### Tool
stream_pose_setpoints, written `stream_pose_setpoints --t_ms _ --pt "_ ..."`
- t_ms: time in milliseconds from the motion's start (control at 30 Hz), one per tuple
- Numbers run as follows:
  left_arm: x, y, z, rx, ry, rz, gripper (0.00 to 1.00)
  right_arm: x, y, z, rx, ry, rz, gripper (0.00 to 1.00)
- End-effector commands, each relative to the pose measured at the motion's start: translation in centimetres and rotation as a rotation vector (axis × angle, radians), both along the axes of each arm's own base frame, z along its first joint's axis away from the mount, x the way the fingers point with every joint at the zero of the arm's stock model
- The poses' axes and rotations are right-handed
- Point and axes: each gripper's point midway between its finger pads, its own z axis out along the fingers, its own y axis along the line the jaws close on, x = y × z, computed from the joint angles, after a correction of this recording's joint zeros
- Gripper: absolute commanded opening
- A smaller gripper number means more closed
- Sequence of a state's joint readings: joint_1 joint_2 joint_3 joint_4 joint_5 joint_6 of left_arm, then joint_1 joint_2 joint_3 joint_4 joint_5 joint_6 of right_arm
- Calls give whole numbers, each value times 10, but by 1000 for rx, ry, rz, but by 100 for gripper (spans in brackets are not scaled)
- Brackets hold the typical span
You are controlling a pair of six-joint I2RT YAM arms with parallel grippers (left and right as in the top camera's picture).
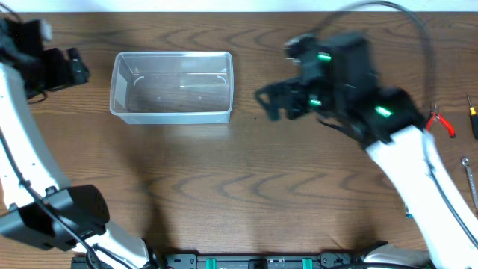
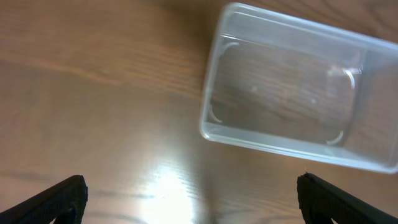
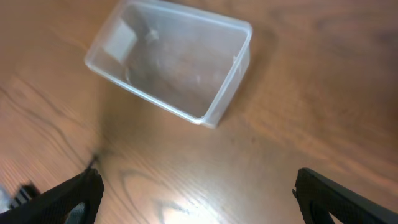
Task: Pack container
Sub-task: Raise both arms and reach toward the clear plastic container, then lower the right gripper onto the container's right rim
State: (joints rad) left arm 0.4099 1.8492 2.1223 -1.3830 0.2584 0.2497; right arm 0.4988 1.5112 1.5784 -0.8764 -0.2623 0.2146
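The container is a clear, shallow plastic bin lying empty on the wooden table, left of centre. My left gripper hovers just left of it, open, with nothing between its fingers. In the left wrist view the container sits ahead and to the right of the open left gripper. My right gripper hangs a little to the right of the bin, open and empty. From the right wrist the container lies ahead and to the left of the open right gripper.
Red-handled pliers lie at the table's right edge, with a yellow-tipped screwdriver and a thin metal tool near them. A cable loops over the right arm.
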Motion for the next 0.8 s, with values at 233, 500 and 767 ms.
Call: stream_pose_setpoints --t_ms 233,500,767 --pt "44 -17 -36 148 46 -200 97 27 38 -22 -162 131 -129 99" --pt "65 -6 -54 176 40 -188 98 32 21 -45 -264 179 -219 99" --pt "72 -3 -57 181 26 -186 98 49 33 -82 -297 207 -175 99"
